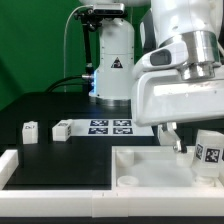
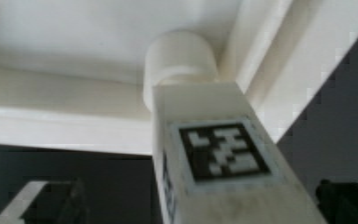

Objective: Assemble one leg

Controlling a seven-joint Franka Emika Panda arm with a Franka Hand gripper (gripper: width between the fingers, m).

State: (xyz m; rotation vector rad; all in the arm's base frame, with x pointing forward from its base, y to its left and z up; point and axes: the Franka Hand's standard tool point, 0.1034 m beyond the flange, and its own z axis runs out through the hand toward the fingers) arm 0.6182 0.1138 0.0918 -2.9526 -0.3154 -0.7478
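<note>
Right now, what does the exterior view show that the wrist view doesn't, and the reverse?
Only the exterior view shows the marker board, two loose legs on the black table, a third leg at its right, and the gripper over the panel. Only the wrist view shows, close up, the leg standing in the panel's corner, its tag readable. Both show the large white panel with its raised rim.

A stubby white plastic leg (image 2: 208, 140) with a square black-and-white marker tag stands in a corner of the large white raised-rim panel (image 2: 69, 40).
</note>
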